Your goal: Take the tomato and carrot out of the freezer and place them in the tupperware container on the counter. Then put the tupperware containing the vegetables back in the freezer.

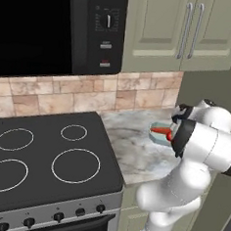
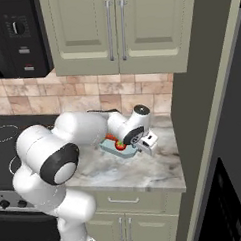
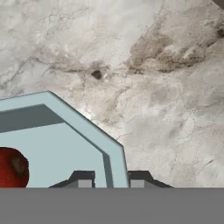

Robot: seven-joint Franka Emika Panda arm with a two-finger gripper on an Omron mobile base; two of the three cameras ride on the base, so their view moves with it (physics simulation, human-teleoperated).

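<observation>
The tupperware container [image 1: 158, 136] sits on the marble tabletop [image 1: 134, 151] right of the black stovetop [image 1: 45, 161], the carrot [image 1: 160, 130] inside, partly behind the arm.

A black stovetop [image 1: 45, 161] with four white burner rings is seen at the left, and a row of dark knobs [image 1: 45, 220] runs along its silver front edge. Above it a black microwave [image 1: 60, 29] is mounted, its control panel carrying a round dial [image 1: 109, 21] and small buttons. A backsplash of tan stone tiles [image 1: 89, 96] is laid along the wall. Sage green upper cabinets [image 2: 118, 32] with long silver handles [image 2: 116, 30] are hung above, and lower cabinet doors [image 2: 128, 222] with silver pulls are seen beneath.
</observation>
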